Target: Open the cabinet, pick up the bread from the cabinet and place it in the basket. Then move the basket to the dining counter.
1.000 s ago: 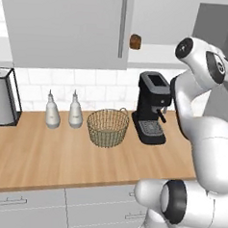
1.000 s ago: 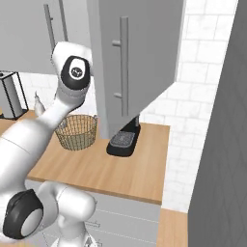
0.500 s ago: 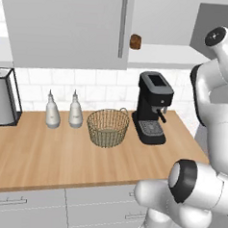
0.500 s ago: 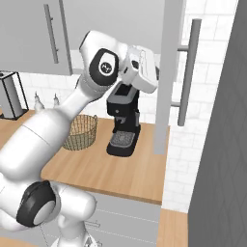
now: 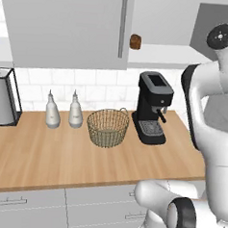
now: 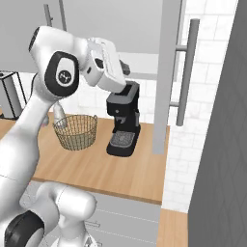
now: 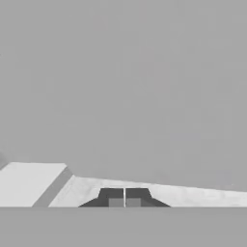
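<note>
The cabinet (image 5: 64,25) has its left door closed and its right door (image 6: 167,72) swung out, seen edge-on with its bar handle (image 6: 186,72) facing away. The bread (image 5: 135,41), a small dark brown lump, sits on the white shelf (image 5: 168,56) at the left of the opened half. On the wooden worktop below stands the wire basket (image 5: 107,128) (image 6: 75,131), with nothing in it. My gripper (image 6: 125,68) hovers at shelf height left of the open door, holding nothing. Its fingertips (image 7: 124,198) touch, shut, facing a grey panel above the shelf. The dining counter is out of view.
A black coffee machine (image 5: 153,108) (image 6: 123,120) stands right of the basket, under the shelf. Two white bottles (image 5: 63,115) and a paper-towel holder (image 5: 1,98) stand to its left. Grey drawer fronts (image 5: 27,204) run below the worktop. A dark grey wall (image 6: 222,144) closes the right side.
The cabinet's right door has swung from partly open to fully open. My hand has moved left, away from the door's handle, to in front of the shelf.
</note>
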Available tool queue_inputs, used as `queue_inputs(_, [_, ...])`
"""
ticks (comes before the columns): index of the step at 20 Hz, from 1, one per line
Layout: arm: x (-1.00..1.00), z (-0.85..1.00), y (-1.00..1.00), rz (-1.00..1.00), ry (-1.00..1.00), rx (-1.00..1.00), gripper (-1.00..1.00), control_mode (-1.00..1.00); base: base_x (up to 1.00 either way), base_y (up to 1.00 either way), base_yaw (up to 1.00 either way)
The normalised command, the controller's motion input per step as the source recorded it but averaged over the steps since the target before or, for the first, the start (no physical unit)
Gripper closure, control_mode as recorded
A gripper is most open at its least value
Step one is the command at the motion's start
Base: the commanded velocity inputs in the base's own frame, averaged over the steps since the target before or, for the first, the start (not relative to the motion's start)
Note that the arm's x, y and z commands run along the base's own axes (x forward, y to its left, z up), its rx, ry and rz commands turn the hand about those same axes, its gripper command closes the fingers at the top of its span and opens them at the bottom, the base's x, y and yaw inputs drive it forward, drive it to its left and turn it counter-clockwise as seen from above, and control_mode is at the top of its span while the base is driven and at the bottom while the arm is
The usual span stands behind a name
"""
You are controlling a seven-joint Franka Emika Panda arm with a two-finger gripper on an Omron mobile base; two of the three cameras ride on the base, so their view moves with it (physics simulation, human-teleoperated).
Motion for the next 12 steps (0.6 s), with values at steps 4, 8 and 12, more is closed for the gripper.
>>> queue_inputs(4, [-0.34,0.12,0.92,0.55,0.12,-0.03,1.00,-1.00,0.00,0.00,0.00])
queue_inputs(8, [-0.10,0.01,0.91,0.59,0.02,-0.09,1.00,-1.00,0.00,0.00,0.00])
queue_inputs(12, [0.22,0.00,0.98,0.57,0.00,0.00,1.00,-1.00,0.00,0.00,0.00])
